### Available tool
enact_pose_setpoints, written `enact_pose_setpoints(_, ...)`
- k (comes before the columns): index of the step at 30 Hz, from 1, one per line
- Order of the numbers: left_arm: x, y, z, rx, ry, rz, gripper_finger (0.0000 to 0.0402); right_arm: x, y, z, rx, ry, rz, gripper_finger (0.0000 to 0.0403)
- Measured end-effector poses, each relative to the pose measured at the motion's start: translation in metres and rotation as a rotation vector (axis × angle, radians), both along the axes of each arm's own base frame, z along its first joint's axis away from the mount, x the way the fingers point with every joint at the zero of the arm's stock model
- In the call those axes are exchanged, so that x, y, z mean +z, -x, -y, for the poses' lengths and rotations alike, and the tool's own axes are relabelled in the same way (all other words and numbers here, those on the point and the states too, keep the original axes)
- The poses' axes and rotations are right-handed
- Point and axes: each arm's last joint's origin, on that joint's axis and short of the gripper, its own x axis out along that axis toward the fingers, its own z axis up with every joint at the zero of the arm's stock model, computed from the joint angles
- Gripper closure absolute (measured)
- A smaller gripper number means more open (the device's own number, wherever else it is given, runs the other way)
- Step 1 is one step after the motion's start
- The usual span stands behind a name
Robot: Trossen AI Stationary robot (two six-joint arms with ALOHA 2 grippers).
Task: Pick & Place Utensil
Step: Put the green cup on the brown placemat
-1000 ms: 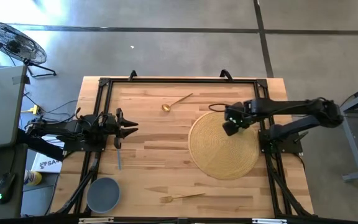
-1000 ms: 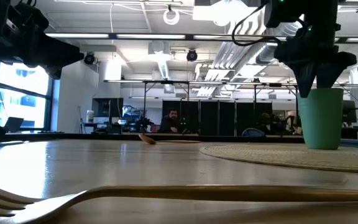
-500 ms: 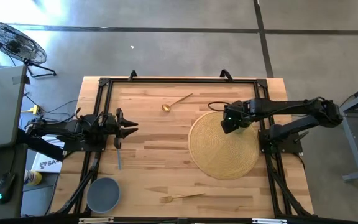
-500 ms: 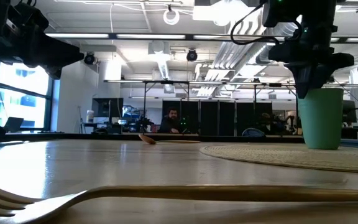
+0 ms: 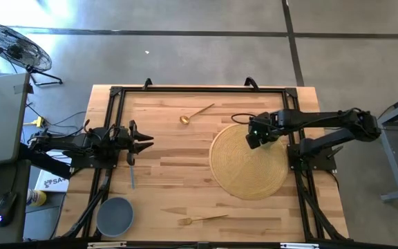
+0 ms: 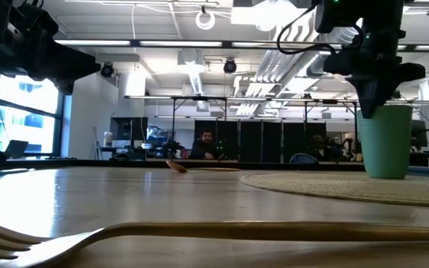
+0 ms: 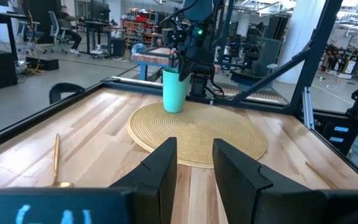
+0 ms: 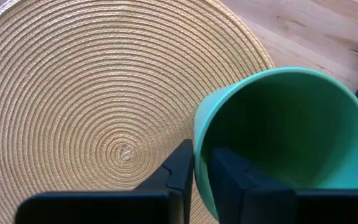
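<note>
Gold spoon (image 5: 195,113) lies beyond the woven mat (image 5: 244,173), probably light, stiff, slippery, best pinched mid-handle; right gripper (image 8: 202,167) pinches the green cup (image 8: 291,130) rim on the mat; left gripper (image 7: 194,163) waits, narrowly parted.

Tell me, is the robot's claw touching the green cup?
Touching. The right wrist view shows the right claw with one finger either side of the green cup's rim, pinching it.
</note>
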Motion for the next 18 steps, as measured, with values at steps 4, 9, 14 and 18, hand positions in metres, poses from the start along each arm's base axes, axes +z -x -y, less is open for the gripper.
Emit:
enact_pose_setpoints(4,0.000,0.000,0.000,0.000,0.000,0.000,0.0300,0.000,0.000,0.000,0.001,0.000,-0.005,0.0390)
enact_pose_setpoints(9,0.000,0.000,0.000,0.000,0.000,0.000,0.0300,0.000,0.002,0.000,0.004,0.001,-0.017,0.0395)
enact_pose_setpoints(14,0.000,0.000,0.000,0.000,0.000,0.000,0.0300,0.007,0.007,-0.001,-0.012,0.004,-0.073,0.0391)
enact_pose_setpoints(18,0.000,0.000,0.000,0.000,0.000,0.000,0.0300,0.016,0.007,0.001,-0.019,0.045,-0.085,0.0398)
